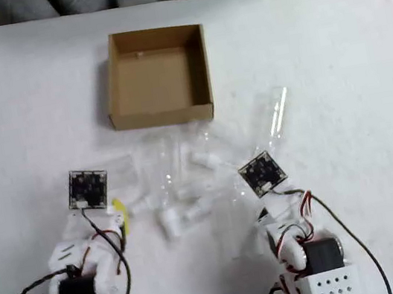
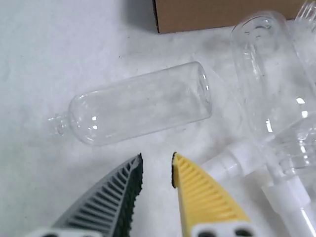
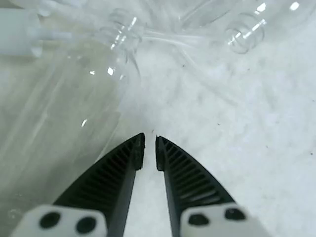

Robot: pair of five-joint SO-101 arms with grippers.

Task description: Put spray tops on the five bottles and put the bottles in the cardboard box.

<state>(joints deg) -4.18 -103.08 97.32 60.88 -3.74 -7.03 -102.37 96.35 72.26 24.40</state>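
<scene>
High view: the cardboard box (image 1: 163, 115) sits open-topped, well ahead of both arms, with clear bottles close by its near wall and bare table (image 1: 330, 41) round the others. Between the arms lies a loose cluster of clear bottles (image 1: 173, 167) and white spray tops (image 1: 171, 223). One long bottle (image 1: 274, 115) lies ahead of the right arm, apart from the box's near corner.

Left wrist view: the left end effector (image 2: 157, 165) has its grey and yellow fingers a little apart, gripping nothing, low over the table. Just ahead of the tips an uncapped bottle (image 2: 140, 103) lies on its side, its neck towards the grey finger's side, with open table beyond that neck. A spray top (image 2: 237, 163) lies close beside the yellow finger (image 2: 200, 197). Past it is a second bottle (image 2: 261, 74), and farther ahead the box's corner.

Right wrist view: the right end effector (image 3: 149, 143) is nearly closed, only a slit between its black tips, and empty. A large bottle (image 3: 74, 108) lies close along one finger. An open-necked bottle (image 3: 244, 34) lies farther ahead, and bare table is straight in front.
</scene>
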